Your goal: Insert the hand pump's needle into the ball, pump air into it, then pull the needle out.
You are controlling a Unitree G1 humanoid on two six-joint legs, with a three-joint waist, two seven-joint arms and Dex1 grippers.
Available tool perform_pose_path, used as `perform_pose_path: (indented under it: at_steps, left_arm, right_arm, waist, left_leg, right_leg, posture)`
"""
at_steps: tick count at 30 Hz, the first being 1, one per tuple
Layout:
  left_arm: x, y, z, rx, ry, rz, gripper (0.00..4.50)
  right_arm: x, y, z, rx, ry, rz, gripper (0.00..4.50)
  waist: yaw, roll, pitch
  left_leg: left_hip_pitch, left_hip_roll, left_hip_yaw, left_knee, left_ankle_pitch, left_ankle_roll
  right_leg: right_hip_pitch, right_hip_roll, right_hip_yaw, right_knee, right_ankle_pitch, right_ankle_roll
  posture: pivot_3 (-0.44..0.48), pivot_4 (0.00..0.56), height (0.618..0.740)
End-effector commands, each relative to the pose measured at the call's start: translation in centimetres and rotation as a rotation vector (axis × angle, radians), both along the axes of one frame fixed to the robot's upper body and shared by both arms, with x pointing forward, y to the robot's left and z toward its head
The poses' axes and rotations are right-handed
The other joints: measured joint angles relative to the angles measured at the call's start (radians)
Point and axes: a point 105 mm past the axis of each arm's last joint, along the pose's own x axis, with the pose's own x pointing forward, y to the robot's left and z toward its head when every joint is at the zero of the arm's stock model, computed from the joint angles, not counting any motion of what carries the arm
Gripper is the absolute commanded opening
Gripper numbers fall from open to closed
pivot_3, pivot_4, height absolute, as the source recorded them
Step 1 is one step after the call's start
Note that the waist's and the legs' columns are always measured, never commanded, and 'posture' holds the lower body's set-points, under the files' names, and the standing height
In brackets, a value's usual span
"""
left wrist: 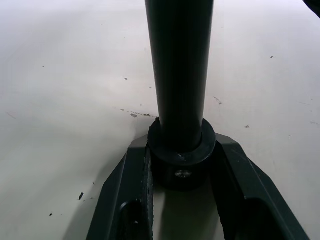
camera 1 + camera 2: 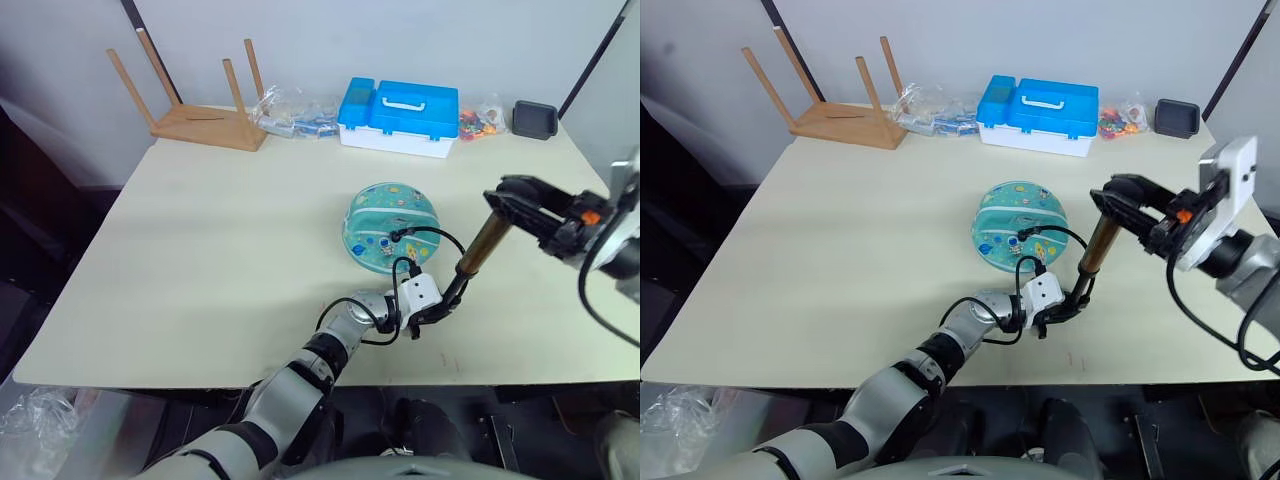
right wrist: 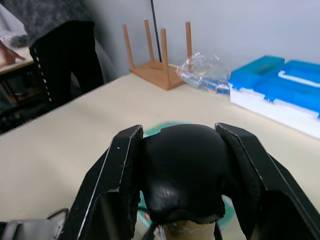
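Left pincer (image 2: 428, 318): nearest the camera, low over the near edge of the counter (image 2: 200, 260); fingers clamped on the black base cap of the hand pump (image 2: 487, 243), as the left wrist view shows, with the cap seated between both fingers.
Hand pump: amber barrel tilted, rising from the left pincer up and away to the robot's right; base just above the counter, near the ball.
Right pincer (image 2: 1118, 200): at the barrel's upper end, fingers closed around the black handle (image 3: 182, 170), which fills the gap between them.
Ball (image 2: 390, 225): teal, printed, resting on the counter in the middle, just beyond the left pincer; nothing holds it.
Hose (image 2: 435, 240): thin black loop running from the pump base to the ball's upper face.
Needle (image 2: 395, 237): dark fitting appears to sit on the ball's surface; too small to tell how deep the pin goes.
Step, as judged: pumping stage, handle pulled up or about to be pushed.
Risk, hose: a stroke not in line with the barrel could tug the short hose and drag the needle out or bend it.
Risk, ball: unheld and soft, it may roll or shift under any pull.
Risk, base: the left grip is on a narrow cap; a hard downstroke could twist it loose.
Background: blue-and-white case (image 2: 400, 115), upturned wooden stool (image 2: 205, 120), plastic bags (image 2: 290, 112), well apart from the work.
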Motion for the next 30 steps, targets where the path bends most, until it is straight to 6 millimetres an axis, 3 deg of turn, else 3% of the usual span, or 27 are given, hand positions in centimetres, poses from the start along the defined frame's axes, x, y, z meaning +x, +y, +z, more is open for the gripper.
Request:
perform_pose_path:
  at_steps: [1,6,11,13,16,22,27,29,30]
  left_arm:
    - [-1.8,1.1,-3.3,0.100,0.097,-0.023,1.07]
    - [-1.8,1.2,-3.3,0.099,0.099,-0.021,1.07]
    - [-1.8,1.2,-3.3,0.100,0.099,-0.017,1.07]
    - [-1.7,1.1,-3.3,0.100,0.098,-0.017,1.07]
    - [-1.7,1.1,-3.2,0.101,0.098,-0.019,1.07]
    - [-1.8,1.1,-3.2,0.100,0.098,-0.025,1.07]
    - [-1.8,1.1,-3.2,0.100,0.097,-0.031,1.07]
    - [-1.7,1.1,-3.1,0.098,0.098,-0.027,1.07]
    - [-1.7,1.0,-3.1,0.097,0.099,-0.026,1.07]
  right_arm:
    - [0.5,-0.2,-5.9,-0.050,0.161,-0.026,1.81]
    - [0.4,0.0,-10.2,-0.078,0.231,-0.025,1.81]
    - [0.4,0.1,-10.5,-0.117,0.202,-0.013,1.81]
    - [0.8,-0.2,-7.5,-0.105,0.120,-0.031,1.81]
    - [0.7,-0.8,-1.1,-0.071,-0.039,-0.046,1.81]
    - [-0.9,-1.3,7.0,-0.045,-0.193,-0.046,1.81]
    - [-2.1,-1.7,10.8,-0.025,-0.230,-0.047,1.81]
    - [-2.0,-1.7,10.8,0.004,-0.210,-0.045,1.81]
    - [-1.9,-1.5,9.8,-0.005,-0.178,-0.044,1.81]
  waist:
    - [-0.001,-0.002,-0.002]
    - [-0.003,-0.004,-0.004]
    - [-0.002,-0.002,-0.005]
    - [-0.002,-0.001,-0.005]
    - [0.001,0.004,-0.002]
    - [0.004,0.011,0.006]
    - [0.006,0.011,0.008]
    - [0.007,0.009,0.009]
    - [0.007,0.008,0.009]
  left_leg:
    - [0.001,0.000,0.000,0.000,0.000,0.000]
    - [0.011,0.001,0.001,-0.002,0.000,0.000]
    - [0.013,0.003,0.000,-0.002,0.000,0.000]
    - [0.013,0.003,0.000,-0.002,0.000,0.000]
    - [0.011,0.001,0.000,-0.001,0.000,0.000]
    - [0.001,-0.001,0.001,-0.001,0.000,0.000]
    - [-0.005,-0.004,0.000,0.000,0.000,0.000]
    - [-0.005,-0.004,0.000,0.000,0.000,0.000]
    - [-0.005,-0.004,0.000,0.000,0.000,0.000]
  right_leg:
    - [0.001,0.001,0.000,0.000,0.000,0.000]
    - [0.008,0.001,0.001,0.000,-0.003,0.004]
    - [0.010,0.003,0.000,0.000,-0.004,0.004]
    - [0.010,0.002,0.000,0.000,-0.004,0.004]
    - [0.010,0.001,0.000,-0.001,-0.003,0.004]
    - [0.001,-0.002,0.001,-0.001,0.000,0.000]
    - [-0.004,-0.005,-0.001,-0.001,0.000,0.001]
    - [-0.004,-0.005,-0.001,-0.001,0.000,0.001]
    - [-0.004,-0.006,-0.001,-0.001,0.000,0.001]
  posture:
    - [0.000,0.150,0.740]
    - [0.000,0.150,0.740]
    - [0.000,0.150,0.740]
    - [0.000,0.150,0.740]
    - [0.000,0.150,0.740]
    - [0.000,0.150,0.740]
    - [0.000,0.150,0.740]
    - [0.000,0.150,0.740]
    - [0.000,0.150,0.740]
